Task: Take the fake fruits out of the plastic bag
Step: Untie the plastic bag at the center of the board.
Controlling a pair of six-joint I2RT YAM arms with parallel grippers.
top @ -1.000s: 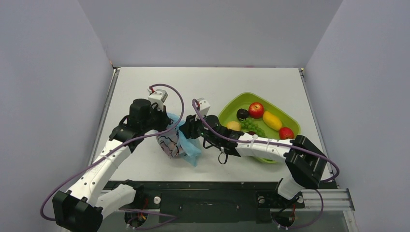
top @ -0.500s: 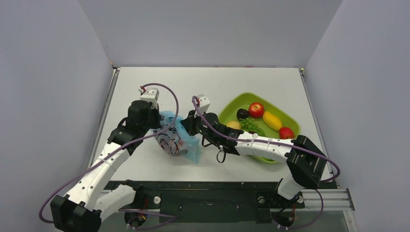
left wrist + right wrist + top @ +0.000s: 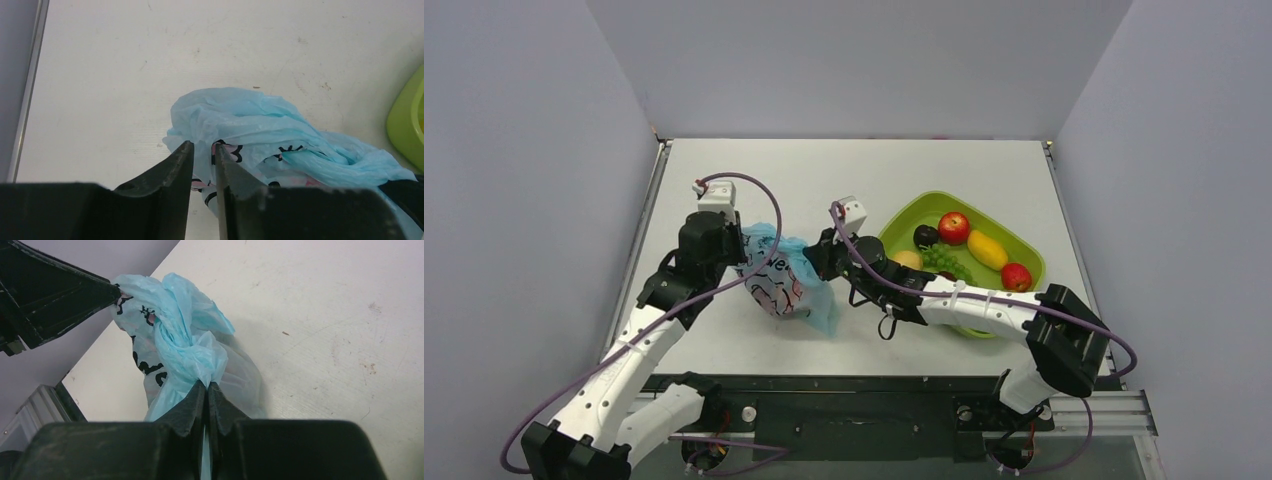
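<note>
My right pincer (image 3: 206, 385) is clamped on the twisted neck of the plastic bag (image 3: 190, 352), a knot that only its wrist view shows. My left pincer (image 3: 202, 146) stands nearly together, with bag film pinched between. The overhead view shows the bag spanning both pincers, left of the green tray (image 3: 894, 222).

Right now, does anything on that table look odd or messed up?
Only the plastic bag: it is crumpled and twisted into a knot near its top. The left tool pinches one edge of it and the right tool pinches just under the knot. Nothing looks spilled or broken.
</note>
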